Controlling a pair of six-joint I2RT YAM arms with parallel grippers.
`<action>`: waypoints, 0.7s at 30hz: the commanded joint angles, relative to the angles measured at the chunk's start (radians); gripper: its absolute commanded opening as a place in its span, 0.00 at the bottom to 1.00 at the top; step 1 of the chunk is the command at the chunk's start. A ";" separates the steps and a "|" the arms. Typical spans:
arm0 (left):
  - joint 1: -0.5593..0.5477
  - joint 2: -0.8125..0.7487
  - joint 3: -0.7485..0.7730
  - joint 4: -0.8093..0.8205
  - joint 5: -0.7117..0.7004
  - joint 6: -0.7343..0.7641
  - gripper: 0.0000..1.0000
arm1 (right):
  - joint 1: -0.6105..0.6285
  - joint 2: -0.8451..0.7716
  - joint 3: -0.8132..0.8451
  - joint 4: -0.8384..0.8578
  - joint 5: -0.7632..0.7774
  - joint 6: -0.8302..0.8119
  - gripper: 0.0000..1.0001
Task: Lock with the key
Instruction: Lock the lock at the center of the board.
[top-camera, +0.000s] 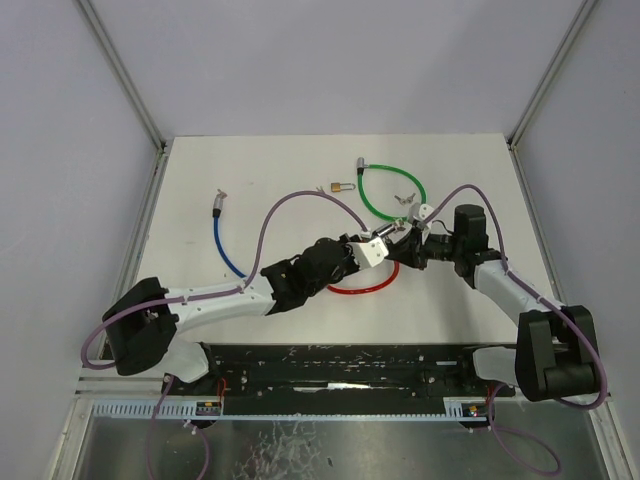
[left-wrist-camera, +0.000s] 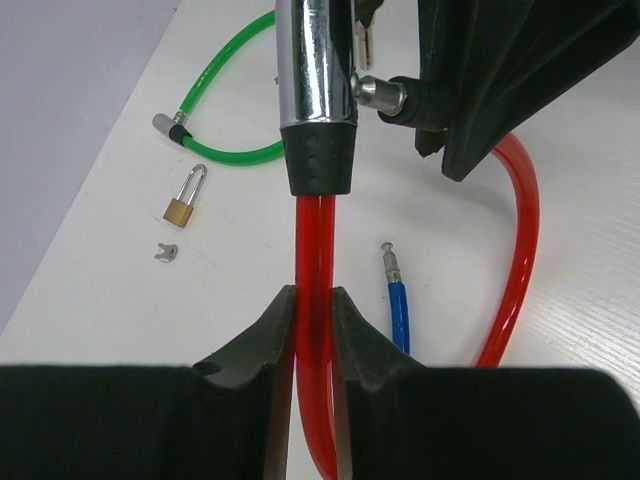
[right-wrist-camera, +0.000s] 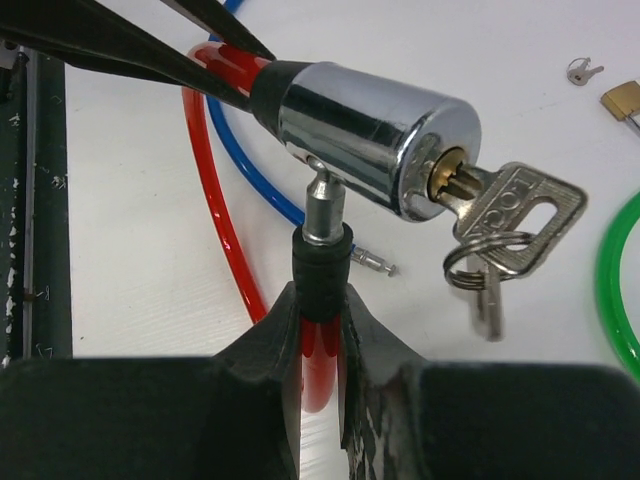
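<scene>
A red cable lock (top-camera: 362, 284) is held above the table's middle by both grippers. My left gripper (left-wrist-camera: 314, 300) is shut on the red cable just below the chrome lock cylinder (left-wrist-camera: 315, 65). My right gripper (right-wrist-camera: 322, 298) is shut on the cable's other end, at the black collar below its metal pin (right-wrist-camera: 322, 205). The pin's tip is at the hole in the side of the cylinder (right-wrist-camera: 370, 135). A silver key (right-wrist-camera: 515, 212) on a ring sits in the cylinder's keyhole, with a second key hanging.
A green cable lock (top-camera: 392, 190) lies at the back right, a blue cable lock (top-camera: 222, 235) at the left. A small brass padlock (top-camera: 342, 187) and small keys (top-camera: 404, 198) lie near the green loop. The blue cable's metal tip (left-wrist-camera: 391, 263) lies under the grippers.
</scene>
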 joint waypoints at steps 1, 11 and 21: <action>-0.010 -0.023 -0.015 -0.012 0.001 0.001 0.00 | 0.004 0.043 0.075 -0.075 0.021 0.018 0.00; -0.059 -0.002 -0.050 0.073 -0.124 0.150 0.00 | 0.003 0.064 0.109 -0.143 -0.001 0.008 0.00; -0.087 0.021 -0.059 0.091 -0.189 0.204 0.00 | 0.004 0.023 0.069 -0.080 -0.068 0.015 0.00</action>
